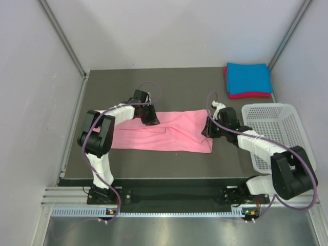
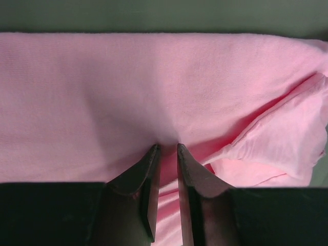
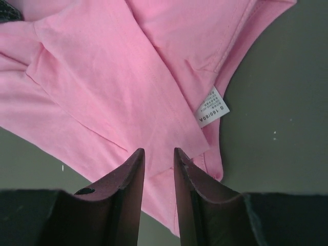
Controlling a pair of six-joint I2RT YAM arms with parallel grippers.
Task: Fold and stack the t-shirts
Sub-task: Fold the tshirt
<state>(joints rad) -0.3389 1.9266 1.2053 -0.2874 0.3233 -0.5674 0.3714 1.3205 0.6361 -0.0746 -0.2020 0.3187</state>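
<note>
Observed, near to far.

1. Pink t-shirt [image 1: 171, 137]: lies on the dark desk [image 1: 174, 84] just beyond the arm bases. It is laid out as a long, creased band running from 9 o'clock to 3 o'clock across the middle. A loose fold shows near its centre.

2. Right end effector [image 3: 159, 151]: at the band's 3 o'clock end, over the hem. A white size label [image 3: 211, 113] shows just beside it, at about 1 o'clock from the tips. The jaws stand narrowly apart with pink cloth showing between them. They do not pinch it.

3. Left end effector [image 2: 167, 148]: on the band's far edge, at about 12 o'clock from the shirt's centre. The jaws are slightly apart over the pink cloth, which gathers toward the tips.

4. White mesh basket [image 1: 269, 107]: at the desk's 3 o'clock edge, near the right arm.

5. Blue t-shirt [image 1: 249, 77]: folded, in the far corner at 1 o'clock. It lies on a folded magenta-red t-shirt [image 1: 249, 96], of which only the edges show. This stack is well apart from the pink shirt.
</note>
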